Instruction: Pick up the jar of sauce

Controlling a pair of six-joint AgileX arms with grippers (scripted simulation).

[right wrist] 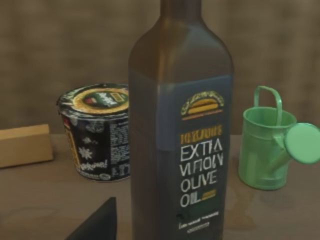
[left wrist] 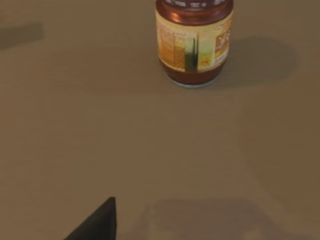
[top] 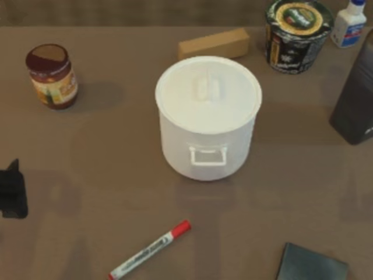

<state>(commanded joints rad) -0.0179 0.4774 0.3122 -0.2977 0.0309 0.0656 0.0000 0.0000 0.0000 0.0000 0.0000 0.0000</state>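
Glass jar of sauce (top: 52, 76) is seen upright at the upper left of the top view, untouched. Left gripper (top: 13, 189) is well below it; its finger state cannot be told. A careless approach could tip the jar.

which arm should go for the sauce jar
Left. The sauce jar stands at the table's left side, with the left gripper nearby and bare table between. The white pot sits between the jar and the right side.

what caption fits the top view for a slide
Small glass jar of sauce stands upright at the table's far left, apart from the lidded white pot; left gripper waits nearby.
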